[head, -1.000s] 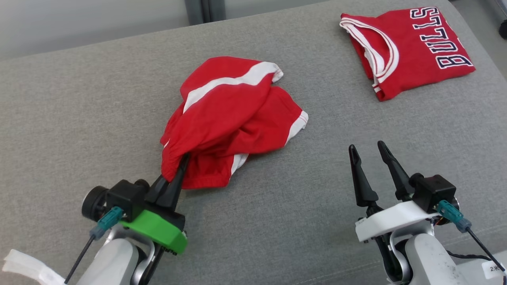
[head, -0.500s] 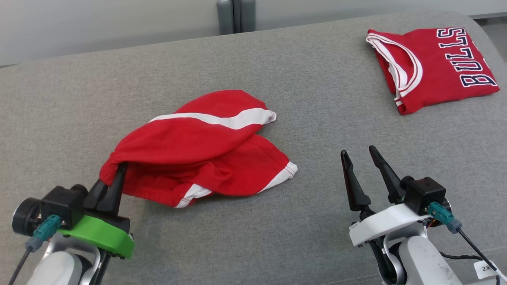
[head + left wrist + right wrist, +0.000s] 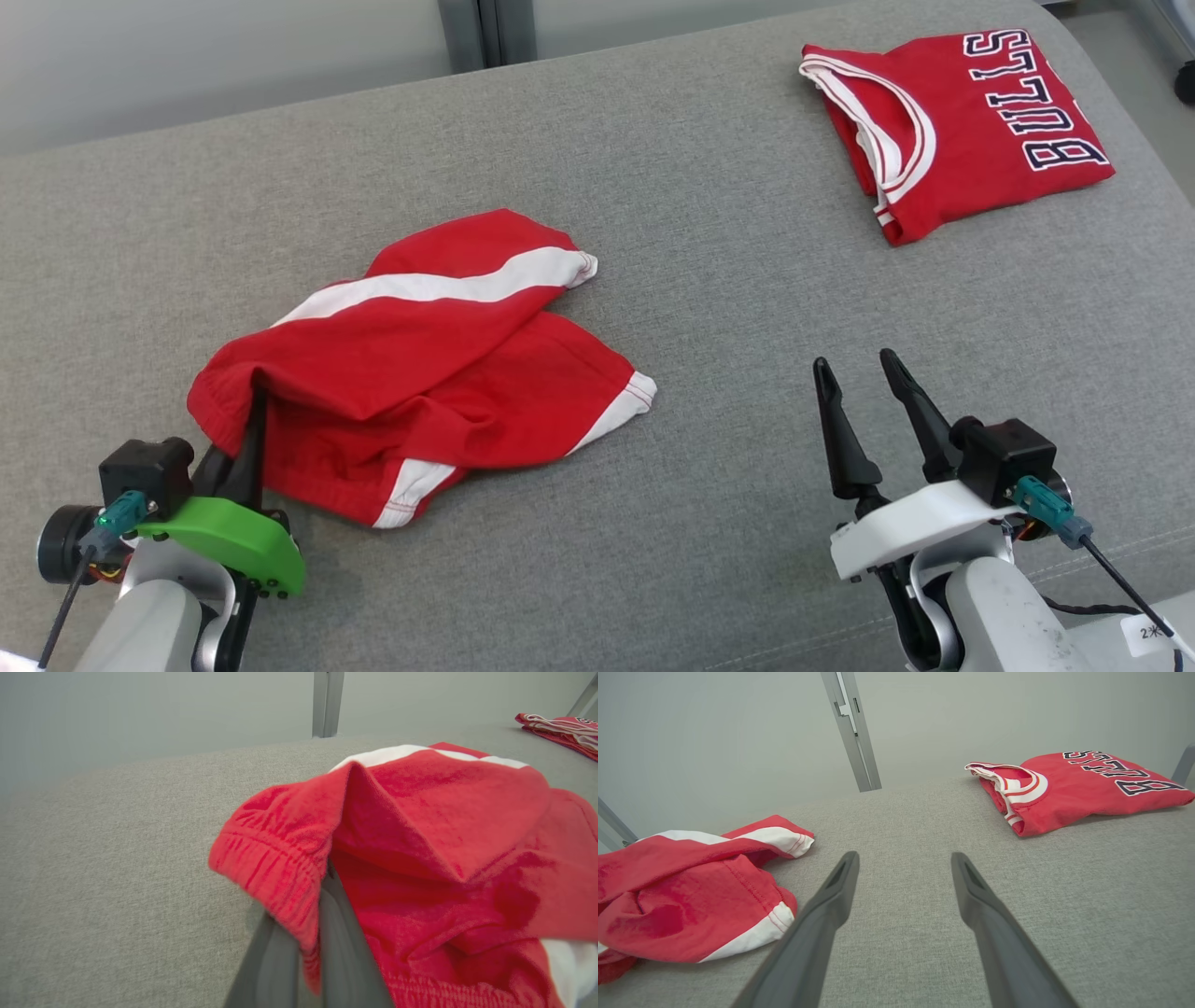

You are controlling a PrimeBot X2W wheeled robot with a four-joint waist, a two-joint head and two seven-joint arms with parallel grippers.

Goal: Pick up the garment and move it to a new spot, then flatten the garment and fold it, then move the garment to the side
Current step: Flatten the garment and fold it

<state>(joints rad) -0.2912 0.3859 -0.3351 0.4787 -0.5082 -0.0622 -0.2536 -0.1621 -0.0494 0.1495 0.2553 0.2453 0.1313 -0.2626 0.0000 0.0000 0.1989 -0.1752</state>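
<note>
Where the shorts (image 3: 420, 373) lie: bunched toward 8 o'clock on the grey surface (image 3: 747, 308), one waistband (image 3: 271, 868) corner raised.
Left gripper (image 3: 254, 411): clamped together on that waistband.
Right gripper (image 3: 853, 359): fingers apart, empty, at 4 o'clock.
Folded jersey (image 3: 962, 121): 1 o'clock, well apart.
Setting the shorts down: I'd choose bare surface, lower gently, then release, so nothing bunches underneath.

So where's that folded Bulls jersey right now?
In the head view the folded jersey lies far right on the grey cushion, beyond the right end effector, apart from the shorts.
</note>
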